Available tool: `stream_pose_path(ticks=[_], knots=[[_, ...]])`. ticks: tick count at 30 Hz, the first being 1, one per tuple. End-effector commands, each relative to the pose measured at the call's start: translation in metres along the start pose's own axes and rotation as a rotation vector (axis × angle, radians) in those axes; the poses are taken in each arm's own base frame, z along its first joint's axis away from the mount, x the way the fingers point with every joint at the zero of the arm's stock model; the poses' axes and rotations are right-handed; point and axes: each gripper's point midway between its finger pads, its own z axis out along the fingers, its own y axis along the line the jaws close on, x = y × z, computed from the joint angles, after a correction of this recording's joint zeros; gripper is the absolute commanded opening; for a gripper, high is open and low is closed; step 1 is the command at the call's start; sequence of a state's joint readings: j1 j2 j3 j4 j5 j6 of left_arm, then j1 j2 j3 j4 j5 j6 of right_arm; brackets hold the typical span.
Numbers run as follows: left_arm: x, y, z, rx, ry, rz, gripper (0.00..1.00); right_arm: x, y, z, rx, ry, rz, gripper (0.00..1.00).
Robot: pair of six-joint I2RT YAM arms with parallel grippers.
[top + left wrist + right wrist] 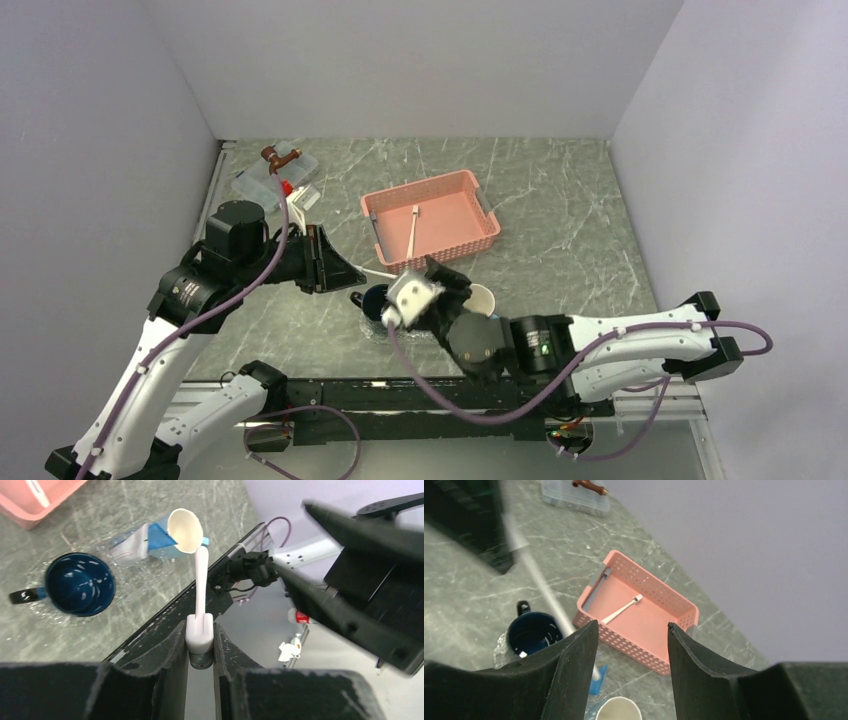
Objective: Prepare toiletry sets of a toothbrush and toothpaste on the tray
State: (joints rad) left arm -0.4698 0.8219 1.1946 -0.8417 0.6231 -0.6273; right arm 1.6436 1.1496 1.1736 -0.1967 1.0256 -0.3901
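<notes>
Pinching the toothbrush by one end, our left gripper aims it at the tray, where a toothpaste lies near a mug. Our right gripper hangs open and empty. We judge ourselves mid-delivery; next calls for lowering the toothbrush beside the toothpaste.

right gripper spread apart at the bottom, pink basket mid-frame with a toothbrush inside, blue mug lower left

Nothing legible is showing anywhere.
Small marks are sitting on the left arm, on a white strip in the far basket and on the toothpaste, all blurring beyond reading.
</notes>
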Motion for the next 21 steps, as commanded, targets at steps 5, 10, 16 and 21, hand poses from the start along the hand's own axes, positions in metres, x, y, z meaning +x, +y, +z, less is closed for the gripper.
stream_pose_path(ticks=[5, 10, 16, 21], knots=[[0.002, 0.016, -0.005, -0.083, 0.011, 0.108, 0.00, 0.030, -0.039, 0.024, -0.006, 0.149, 0.287, 0.54], [0.010, 0.016, 0.001, -0.094, 0.065, 0.154, 0.00, 0.051, -0.052, 0.034, 0.026, 0.204, 0.353, 0.54], [0.018, 0.002, 0.006, -0.121, 0.107, 0.227, 0.00, 0.083, -0.064, 0.044, 0.073, 0.291, 0.407, 0.55], [0.030, 0.005, 0.019, -0.195, 0.168, 0.278, 0.00, 0.112, -0.073, 0.050, 0.097, 0.366, 0.469, 0.55]])
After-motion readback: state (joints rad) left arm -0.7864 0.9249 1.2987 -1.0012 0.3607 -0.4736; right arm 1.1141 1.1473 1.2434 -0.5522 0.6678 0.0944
